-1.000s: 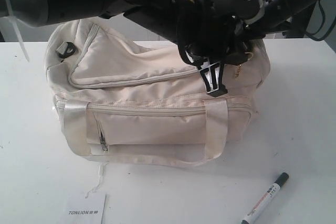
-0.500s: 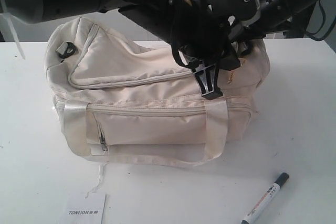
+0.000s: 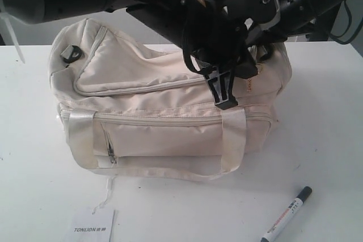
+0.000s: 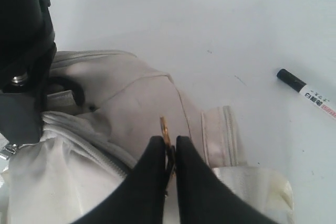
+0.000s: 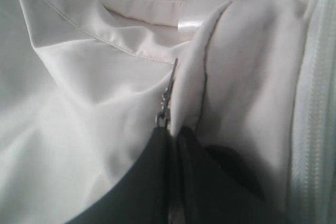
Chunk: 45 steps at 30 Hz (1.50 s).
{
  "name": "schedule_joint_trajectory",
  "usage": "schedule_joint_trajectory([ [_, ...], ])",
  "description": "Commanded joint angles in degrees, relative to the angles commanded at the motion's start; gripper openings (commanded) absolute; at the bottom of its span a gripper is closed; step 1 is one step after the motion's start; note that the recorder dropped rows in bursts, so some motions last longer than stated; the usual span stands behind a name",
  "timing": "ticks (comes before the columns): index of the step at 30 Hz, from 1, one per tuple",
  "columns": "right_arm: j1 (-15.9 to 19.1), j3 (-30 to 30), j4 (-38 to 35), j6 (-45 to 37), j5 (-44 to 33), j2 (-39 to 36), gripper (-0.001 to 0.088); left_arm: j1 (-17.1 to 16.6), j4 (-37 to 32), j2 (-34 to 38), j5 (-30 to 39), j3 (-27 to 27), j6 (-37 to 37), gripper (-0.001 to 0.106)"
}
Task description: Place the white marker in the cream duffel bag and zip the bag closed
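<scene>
Pinching the gold zipper tab (image 4: 165, 128) of the cream duffel bag (image 4: 131, 98) is the left gripper (image 4: 169, 142); the silver tab (image 5: 166, 100) (thin metal) is clamped by the right gripper (image 5: 171, 132) and could be lost if jerked.

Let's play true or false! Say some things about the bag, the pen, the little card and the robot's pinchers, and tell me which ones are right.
1. The white marker lies on the table. True.
2. The TONLION card sits on top of the cream duffel bag. False: it lies on the table in front of the bag.
3. The left gripper has its jaws wide open. False: they pinch a gold zip pull.
4. The marker's black cap is on. True.
</scene>
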State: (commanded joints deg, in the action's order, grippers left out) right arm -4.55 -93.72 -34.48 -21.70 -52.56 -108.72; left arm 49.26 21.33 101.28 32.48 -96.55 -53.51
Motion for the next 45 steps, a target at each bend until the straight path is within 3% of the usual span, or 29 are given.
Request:
schedule_joint_trajectory([
  [24, 0.0, 0.0, 1.9, 1.0, -0.2, 0.0, 0.0, 0.0, -7.6, -0.6, 5.3, 0.0, 8.9, 0.0],
  [40, 0.0, 0.0, 2.0, 1.0, -0.1, 0.0, 0.0, 0.0, -8.4, -0.6, 8.2, 0.0, 10.3, 0.0],
  [45, 0.0, 0.0, 2.1, 1.1, -0.2, 0.0, 0.0, 0.0, -9.5, -0.6, 9.5, 0.0, 13.8, 0.0],
])
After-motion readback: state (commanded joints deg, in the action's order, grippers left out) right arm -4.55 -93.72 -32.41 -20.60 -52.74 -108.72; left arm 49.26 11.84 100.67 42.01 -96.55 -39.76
